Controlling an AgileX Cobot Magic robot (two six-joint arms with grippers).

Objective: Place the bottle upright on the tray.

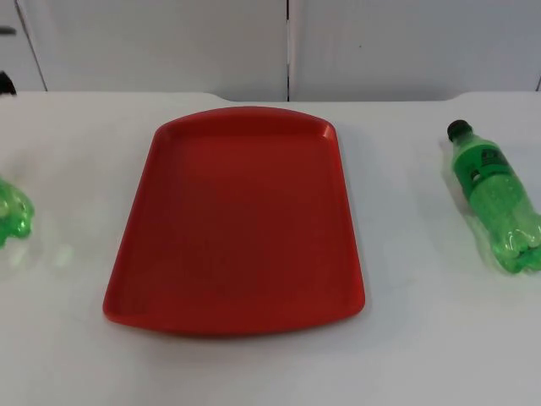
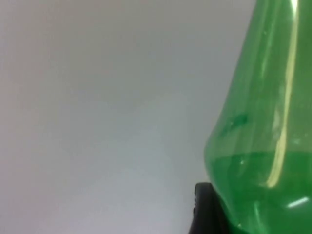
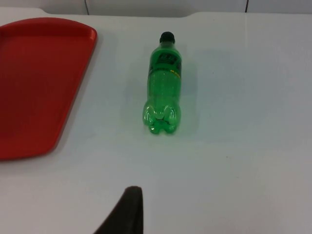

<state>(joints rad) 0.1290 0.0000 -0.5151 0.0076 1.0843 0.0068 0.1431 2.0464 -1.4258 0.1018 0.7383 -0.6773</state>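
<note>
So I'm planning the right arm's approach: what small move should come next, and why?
Probably ease the right gripper forward and down toward the green bottle. It lies on its side on the white table, beside the empty red tray, with bare table between it and the fingertip.

Bright, even light; soft shadows; left wrist view blurred.

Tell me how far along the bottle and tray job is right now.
Nothing looks placed yet: the red tray holds nothing. One green bottle lies on its side on the table right of the tray, its black cap toward the wall. A second green bottle is above the table's left edge, held in the left gripper. Only the second is gripped. Still left: standing a bottle upright on the tray.
</note>
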